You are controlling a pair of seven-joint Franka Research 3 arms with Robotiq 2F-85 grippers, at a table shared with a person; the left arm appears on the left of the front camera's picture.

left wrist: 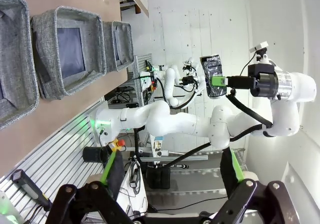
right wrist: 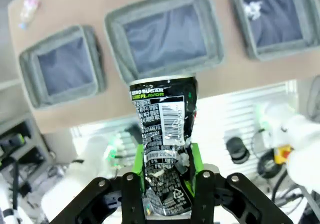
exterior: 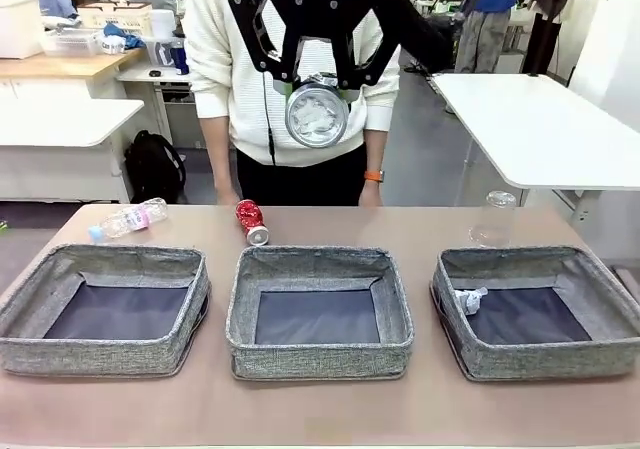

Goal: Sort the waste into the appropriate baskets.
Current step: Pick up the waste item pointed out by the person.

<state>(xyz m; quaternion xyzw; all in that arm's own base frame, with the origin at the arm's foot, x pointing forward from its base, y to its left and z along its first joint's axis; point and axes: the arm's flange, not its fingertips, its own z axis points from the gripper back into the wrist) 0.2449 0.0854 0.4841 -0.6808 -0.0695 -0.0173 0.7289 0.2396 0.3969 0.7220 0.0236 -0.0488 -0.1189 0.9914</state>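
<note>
Right wrist view: the right gripper (right wrist: pixel 167 156), jaws clamped on the crushed dark blue-black can (right wrist: pixel 162 114), hangs high above the counter (right wrist: pixel 65 112), pointed at the middle basket (right wrist: pixel 116 47). The left gripper (left wrist: pixel 170 151) has its jaws wide apart, empty.

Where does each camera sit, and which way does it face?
Front: between the arms, facing the person across three baskets; right pincer overhead.
Left wrist: raised, rolled sideways, facing the right arm; own open left pincer below.
Right wrist: high, looking down at the baskets; right pincer grips the dark can.
Shared: all show the can and baskets.
</note>
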